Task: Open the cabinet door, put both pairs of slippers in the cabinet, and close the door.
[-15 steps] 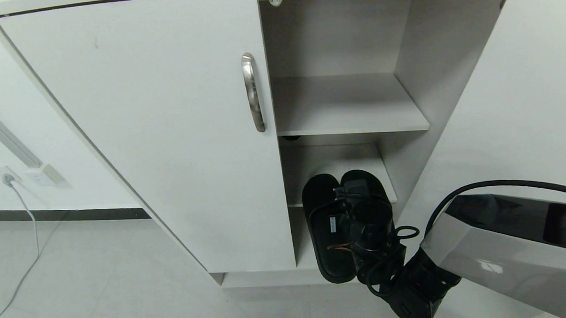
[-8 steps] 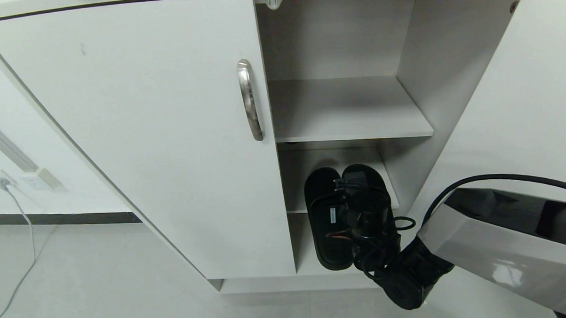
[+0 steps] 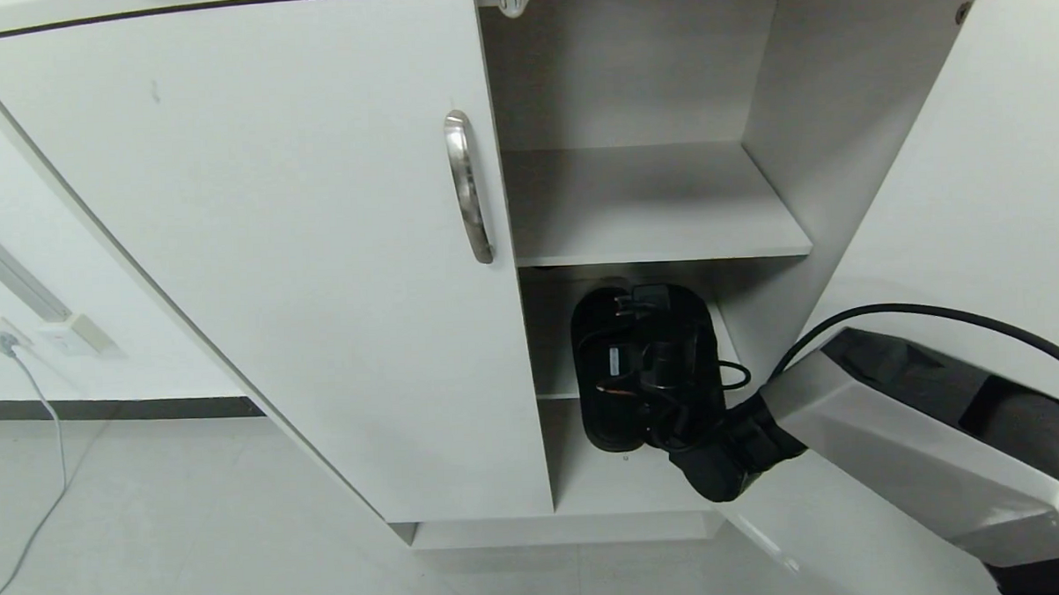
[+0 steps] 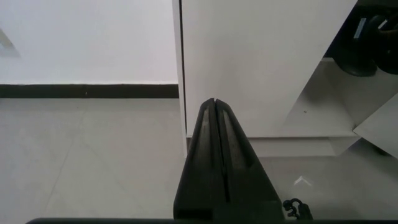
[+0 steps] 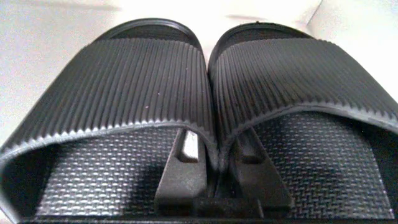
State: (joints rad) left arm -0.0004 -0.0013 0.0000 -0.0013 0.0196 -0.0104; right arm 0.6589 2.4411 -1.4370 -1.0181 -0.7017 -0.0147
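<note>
Right gripper (image 5: 217,177) is clamped on the black slippers (image 3: 605,392), lower middle of the frame, inside the open cabinet (image 3: 805,103). Left gripper (image 4: 214,107) is pinched closed on nothing.

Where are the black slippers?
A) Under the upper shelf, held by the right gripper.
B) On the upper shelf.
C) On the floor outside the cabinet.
A: the slippers are under the shelf, and the right gripper's fingers pinch their inner edges.

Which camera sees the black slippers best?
The right wrist view: the black slippers are close up, ribbed straps clear, held by the right end effector. The head view shows them in the cabinet, partly behind the arm. The left wrist view catches a corner.
</note>
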